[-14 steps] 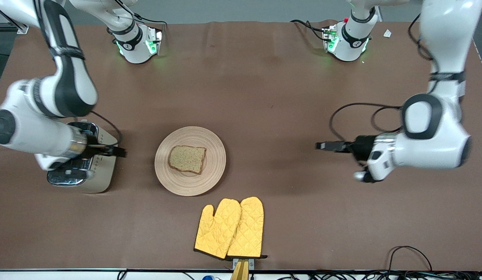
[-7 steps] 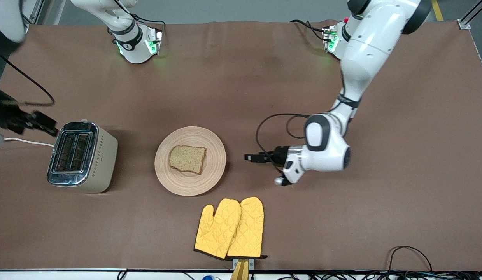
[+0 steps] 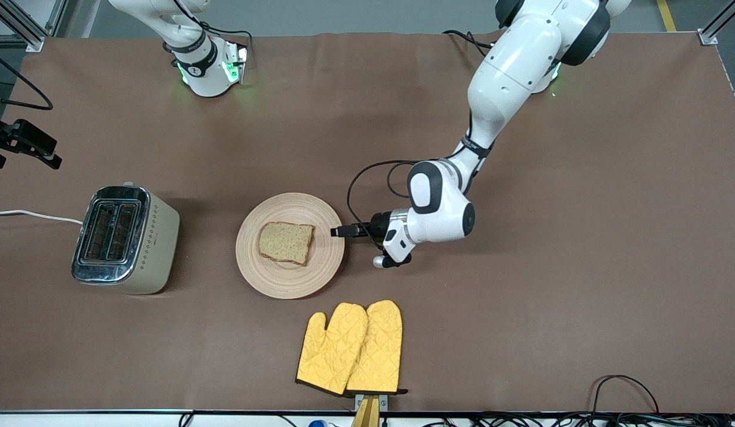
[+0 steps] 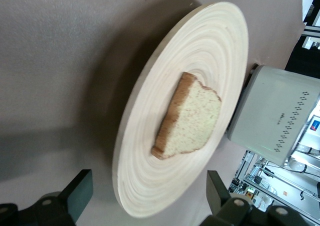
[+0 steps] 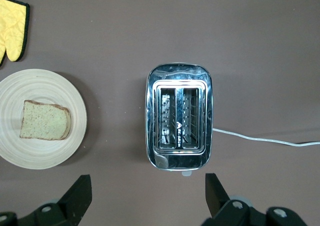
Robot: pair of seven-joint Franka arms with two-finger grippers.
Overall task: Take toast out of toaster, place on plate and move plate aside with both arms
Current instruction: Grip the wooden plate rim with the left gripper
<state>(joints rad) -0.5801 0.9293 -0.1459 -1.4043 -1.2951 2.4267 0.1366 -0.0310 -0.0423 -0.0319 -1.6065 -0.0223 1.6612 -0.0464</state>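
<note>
Your toast [image 3: 286, 242] lay flat on the wooden plate [image 3: 320, 274], beside the toaster [image 3: 126, 239]. Left gripper [image 3: 339, 232] sat at the plate's rim, fingers spread, empty; right gripper [image 3: 23, 144] hung high above the toaster, released. You needed a low, level rim grip.
</note>
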